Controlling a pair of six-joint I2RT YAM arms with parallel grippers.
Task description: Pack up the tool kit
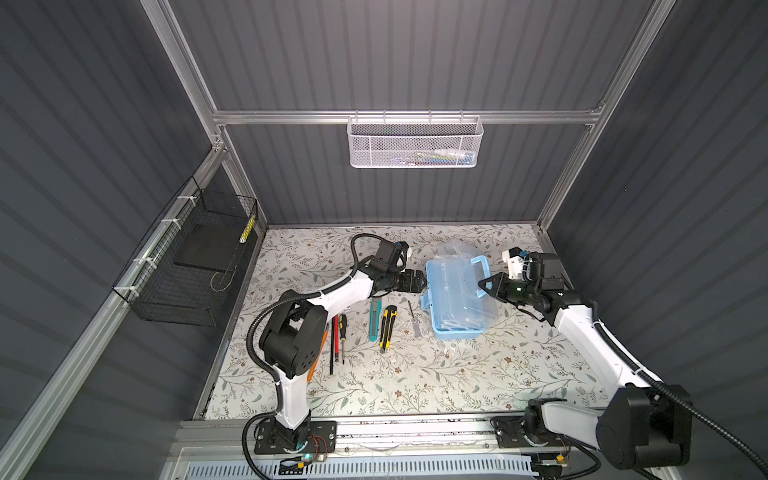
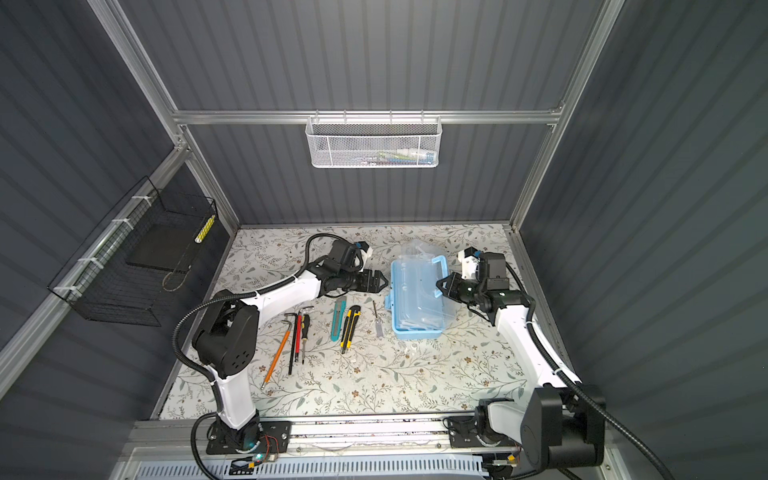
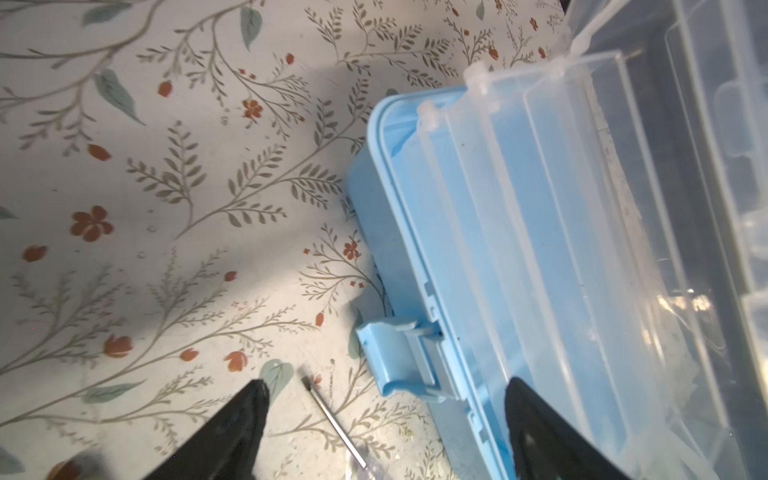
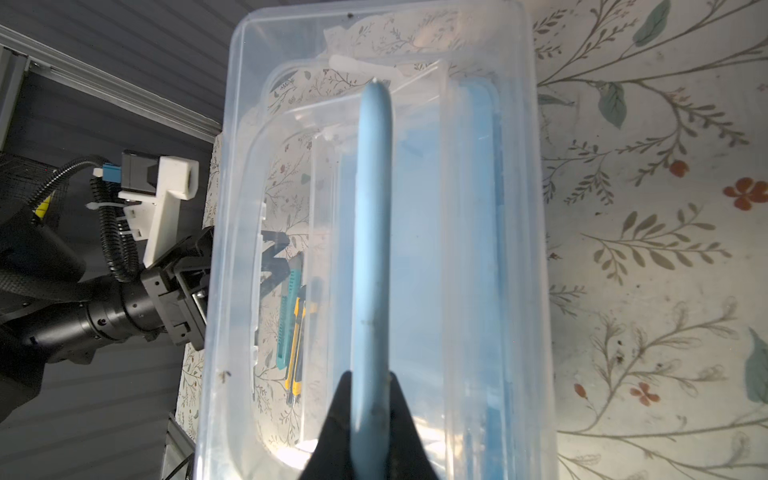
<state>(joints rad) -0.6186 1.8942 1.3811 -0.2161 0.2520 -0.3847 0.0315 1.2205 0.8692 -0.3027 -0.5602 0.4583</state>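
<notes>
A: Where is the tool box?

B: The light-blue tool box (image 1: 453, 330) stands on the floral table (image 1: 415, 386), a little right of the middle, in both top views. Its clear lid (image 1: 461, 255) is raised and tilted, lifted off the left rim.

A: What holds the lid?

B: The right gripper (image 1: 484, 286) is clamped on the blue handle (image 4: 374, 208) of the lid. In the right wrist view its two black fingers press on both sides of the handle.

A: And the other arm?

B: The left gripper (image 1: 422, 283) has its jaws wide apart and carries nothing. It is just beside the left edge of the box. In the left wrist view the blue latch (image 3: 395, 361) shows between its fingers. If it touches the box, I cannot tell.

A: And the tools?

B: They lie on the table, left of the box. Nearest to it is a small screwdriver with a clear handle (image 1: 415, 326). Then come a yellow-black utility knife (image 1: 387, 328) and a teal utility knife (image 1: 374, 320). Further left are a black-yellow screwdriver (image 1: 342, 336) and an orange hex key.

A: And around the table?

B: A white mesh basket (image 1: 415, 143) hangs on the far wall, and a black wire basket (image 1: 187, 266) hangs on the left wall.
</notes>
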